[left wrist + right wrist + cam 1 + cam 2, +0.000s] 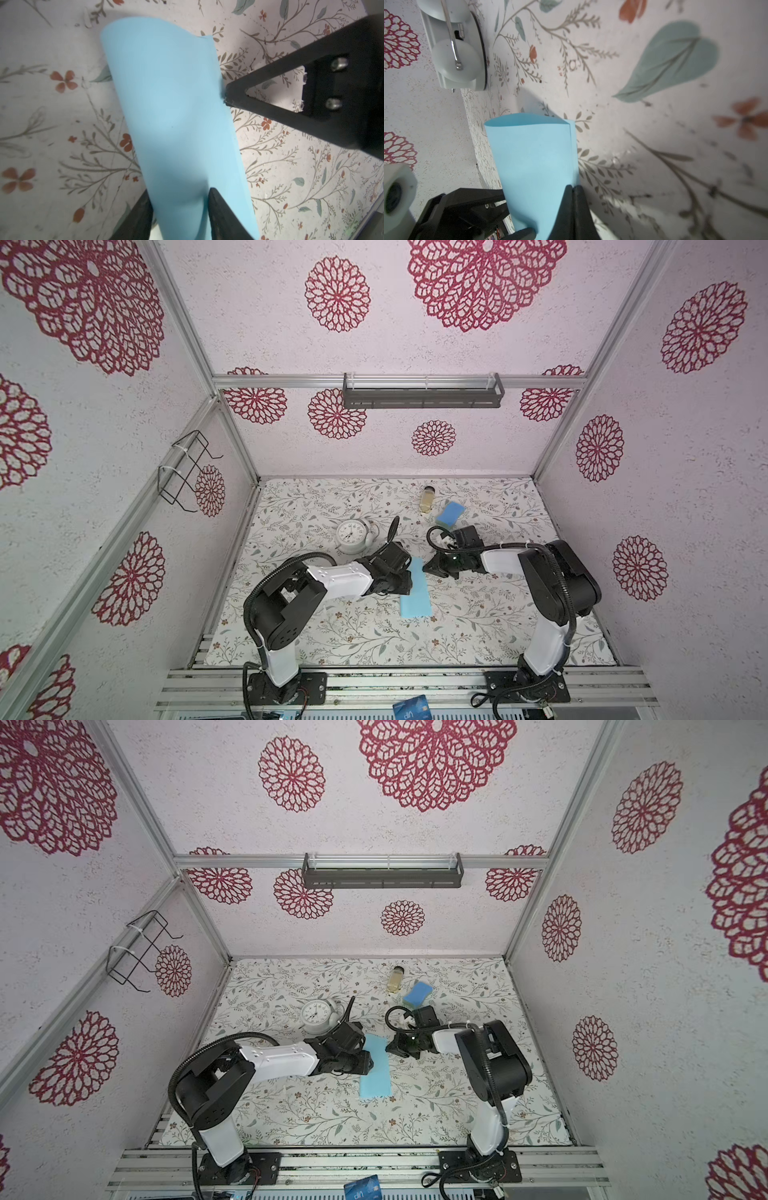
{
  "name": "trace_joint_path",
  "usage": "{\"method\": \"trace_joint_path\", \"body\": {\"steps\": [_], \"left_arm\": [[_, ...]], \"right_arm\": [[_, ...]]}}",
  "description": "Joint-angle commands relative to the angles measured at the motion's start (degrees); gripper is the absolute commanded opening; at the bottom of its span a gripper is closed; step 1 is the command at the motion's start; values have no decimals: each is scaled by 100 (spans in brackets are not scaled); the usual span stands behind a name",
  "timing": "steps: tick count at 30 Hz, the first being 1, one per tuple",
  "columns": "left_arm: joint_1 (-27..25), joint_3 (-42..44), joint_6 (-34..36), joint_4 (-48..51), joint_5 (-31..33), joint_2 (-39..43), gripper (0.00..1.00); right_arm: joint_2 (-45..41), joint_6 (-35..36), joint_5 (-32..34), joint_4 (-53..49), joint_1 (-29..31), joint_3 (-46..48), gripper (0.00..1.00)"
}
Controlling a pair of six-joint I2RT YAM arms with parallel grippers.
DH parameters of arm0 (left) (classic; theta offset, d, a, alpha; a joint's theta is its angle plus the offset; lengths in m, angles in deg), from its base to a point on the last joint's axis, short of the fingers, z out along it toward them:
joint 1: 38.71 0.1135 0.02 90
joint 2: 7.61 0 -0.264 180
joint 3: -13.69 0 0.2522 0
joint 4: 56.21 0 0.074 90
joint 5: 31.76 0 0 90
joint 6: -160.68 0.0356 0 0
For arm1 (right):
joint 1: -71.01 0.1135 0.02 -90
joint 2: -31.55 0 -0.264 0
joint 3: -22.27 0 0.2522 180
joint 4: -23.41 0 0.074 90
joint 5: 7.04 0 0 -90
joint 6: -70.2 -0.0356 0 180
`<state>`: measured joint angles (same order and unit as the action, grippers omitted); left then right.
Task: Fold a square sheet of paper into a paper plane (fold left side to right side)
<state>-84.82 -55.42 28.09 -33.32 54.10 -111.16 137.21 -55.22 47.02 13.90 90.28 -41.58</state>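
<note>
R gripper (pixel 574 188), jaws pressed together, is pinching the doubled edge of the blue paper sheet (pixel 415 589), while L gripper (pixel 178 193) is straddling it w/ jaws spread, the sheet lying folded over mid-table on the floral mat (pixel 478 614), near the clock (pixel 351 533).

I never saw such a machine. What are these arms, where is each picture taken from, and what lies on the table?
These are two robot arms, the left arm and the right arm, each ending in pinching jaws. The two wide pictures look down from above; the two close ones come from cameras on the wrists. On the table are a white clock, a blue sponge, a small jar and blue paper, bent over but not flat. The right jaws are shut on its edge. The left jaws stand apart with the paper between them; whether they press it, I cannot tell.
</note>
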Motion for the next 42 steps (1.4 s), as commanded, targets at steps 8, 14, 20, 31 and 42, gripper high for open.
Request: {"method": "trace_joint_path", "body": {"steps": [8, 14, 20, 31, 42], "left_arm": [[-65, 112, -198, -91, 159, 113, 46], [-81, 127, -231, -85, 194, 76, 47], [-96, 130, -232, -69, 200, 68, 49], [-107, 120, -218, -46, 232, 27, 49], [-135, 73, -215, 3, 260, -56, 49]], "right_arm": [[-801, 176, 615, -886, -104, 23, 0], [-1259, 153, 830, -996, -100, 266, 0], [-1548, 62, 765, -874, -100, 576, 0], [-1743, 79, 558, -794, 88, 822, 0], [-1468, -1, 660, -676, 646, 582, 0]]}}
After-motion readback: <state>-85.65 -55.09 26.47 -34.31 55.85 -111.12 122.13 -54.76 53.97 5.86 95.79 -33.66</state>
